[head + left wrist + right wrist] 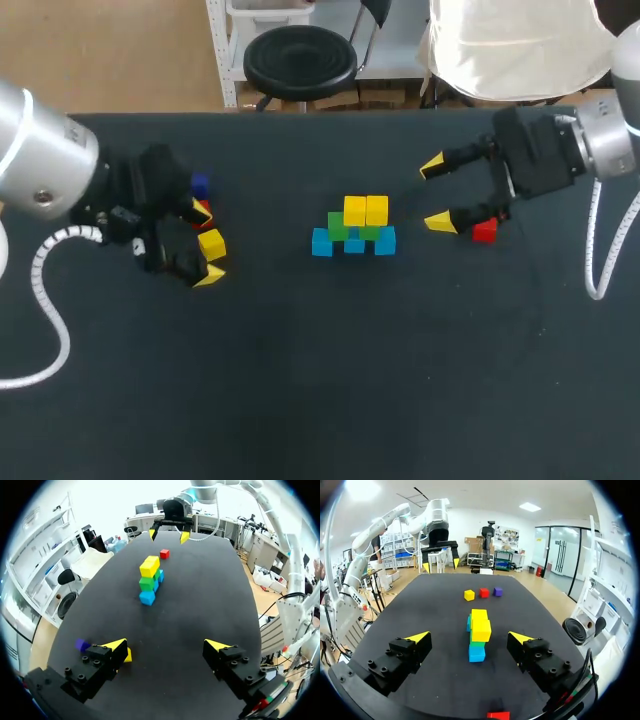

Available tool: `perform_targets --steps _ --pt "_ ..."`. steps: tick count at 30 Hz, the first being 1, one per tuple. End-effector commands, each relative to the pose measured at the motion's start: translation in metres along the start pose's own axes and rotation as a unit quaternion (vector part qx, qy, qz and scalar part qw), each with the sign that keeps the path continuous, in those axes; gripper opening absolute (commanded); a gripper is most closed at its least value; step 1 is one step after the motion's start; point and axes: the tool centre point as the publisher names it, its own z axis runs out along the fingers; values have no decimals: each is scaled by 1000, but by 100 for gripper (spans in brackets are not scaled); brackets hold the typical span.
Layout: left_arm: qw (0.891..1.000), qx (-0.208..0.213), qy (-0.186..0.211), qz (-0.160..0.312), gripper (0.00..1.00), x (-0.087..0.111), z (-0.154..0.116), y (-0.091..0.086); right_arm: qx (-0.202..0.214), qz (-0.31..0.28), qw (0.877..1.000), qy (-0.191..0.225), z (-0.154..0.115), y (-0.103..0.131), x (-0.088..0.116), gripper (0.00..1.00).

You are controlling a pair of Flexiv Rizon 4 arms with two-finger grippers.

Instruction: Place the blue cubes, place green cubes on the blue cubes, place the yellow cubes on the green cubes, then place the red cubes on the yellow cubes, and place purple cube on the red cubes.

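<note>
Blue row [353,242] lying crosswise, long axis left-right; yellow cubes [365,210] topmost

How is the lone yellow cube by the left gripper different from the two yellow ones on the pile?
The lone yellow cube lies on the bare table, close by the left gripper; the stacked yellow cubes sit raised on green cubes. The lone one stands by itself; the stacked pair touch. Same colour, seemingly same size.
</note>
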Motion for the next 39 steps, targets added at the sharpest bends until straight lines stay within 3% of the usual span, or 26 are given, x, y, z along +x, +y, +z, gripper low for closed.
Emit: perform_targets --steps 1,8,13,18,25,29,39 --pt "1000 3 -13 -21 100 30 -7 -9 0 0 1000 -1 0 0 0 100" --pt "996 22 -24 -78 100 66 -9 -10 0 0 1000 -1 0 0 0 100" --pt "994 46 -28 -98 100 75 -1 -7 0 0 1000 -1 0 0 0 100" --pt "993 46 -33 -101 100 65 13 0 0 0 1000 -1 0 0 0 100" --pt "996 11 -24 -86 100 42 31 14 0 0 1000 -1 0 0 0 100" --pt "997 -13 -7 -82 100 43 42 23 0 0 1000 -1 0 0 0 100" --pt "993 -26 -4 -119 100 48 52 38 0 0 1000 -1 0 0 0 100"
